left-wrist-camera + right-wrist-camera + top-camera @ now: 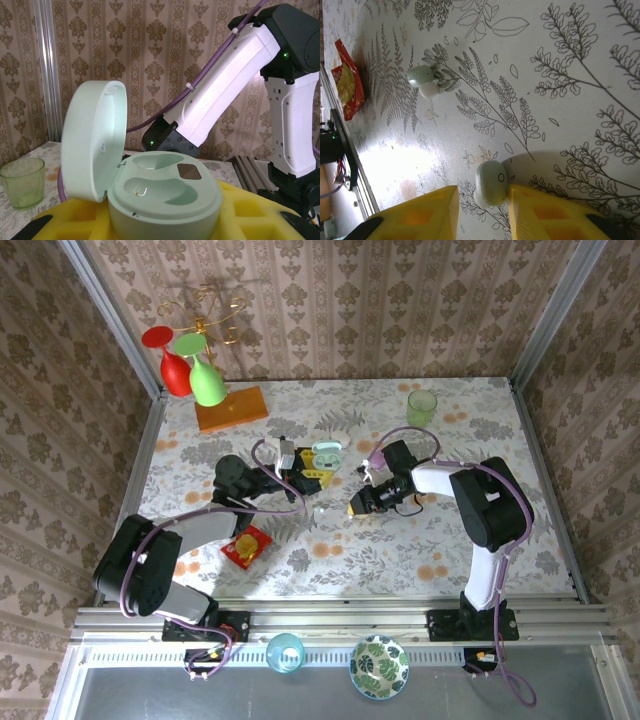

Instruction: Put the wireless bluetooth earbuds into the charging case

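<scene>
My right claw [483,202] apart, pale green earbud [491,181] lying on bench [570,75] between fingertips [420,216]; my left claw [165,225] clamped on open charging case [165,195].

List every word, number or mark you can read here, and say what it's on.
No words or numbers can be read.
Too small: the print on the small white sticker on the open lid of the pale green oval charging case.
A ring mark only, no letters: the pale green bean-shaped earbud.
Blurred: the print on the red and yellow foil packet.
</scene>
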Robot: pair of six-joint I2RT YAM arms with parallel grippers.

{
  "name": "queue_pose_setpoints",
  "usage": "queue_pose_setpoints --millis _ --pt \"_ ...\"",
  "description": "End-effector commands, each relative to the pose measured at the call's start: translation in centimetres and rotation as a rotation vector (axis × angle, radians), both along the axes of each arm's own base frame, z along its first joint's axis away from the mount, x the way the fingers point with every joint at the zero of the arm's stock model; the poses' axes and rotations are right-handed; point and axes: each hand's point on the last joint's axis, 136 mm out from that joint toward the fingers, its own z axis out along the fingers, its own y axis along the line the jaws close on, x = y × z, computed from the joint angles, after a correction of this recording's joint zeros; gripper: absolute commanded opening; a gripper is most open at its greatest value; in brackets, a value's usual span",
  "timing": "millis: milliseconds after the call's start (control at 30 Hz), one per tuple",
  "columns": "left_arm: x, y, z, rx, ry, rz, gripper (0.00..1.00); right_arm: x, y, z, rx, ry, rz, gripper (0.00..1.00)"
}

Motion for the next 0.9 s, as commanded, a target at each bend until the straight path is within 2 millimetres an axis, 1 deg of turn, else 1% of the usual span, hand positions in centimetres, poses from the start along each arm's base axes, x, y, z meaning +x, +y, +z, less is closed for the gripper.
queue_pose_setpoints --millis 0,100,233,433,533,600,700,867 --pt "-0.5 -0.1 1.2 -0.025 -0.035 -0.024 0.23 -0.2 0.4 -0.8 -0.02 0.055 -0.011 0.33" --pt "-0.5 -0.2 1.1 -0.023 -0.034 -0.025 0.22 -0.7 0.5 -1.2 -0.041 0.068 -0.003 0.33" --pt "-0.4 -0.2 1.1 -0.022 -0.034 -0.025 0.23 -1.1 0.2 -2.1 -0.115 0.08 0.001 0.3" --pt "-0.5 -0.2 0.9 -0.019 -0.031 -0.023 0.22 -1.5 0.0 -2.2 -0.193 0.071 0.007 0.25" --pt "-0.5 -0.2 0.8 -0.019 -0.03 -0.023 0.23 -1.4 -0.4 -2.3 -0.242 0.062 -0.006 0.22" --pt "-0.5 -0.2 0.8 -0.02 -0.032 -0.023 0.23 -1.1 -0.5 -2.1 -0.257 0.052 -0.025 0.21" --pt "-0.5 -0.1 0.9 -0.02 -0.033 -0.022 0.22 -0.7 -0.7 -1.2 -0.276 0.02 -0.058 0.18" --pt "-0.5 -0.1 0.8 -0.019 -0.031 -0.02 0.23 0.2 -1.6 1.0 -0.301 -0.045 -0.139 0.14"
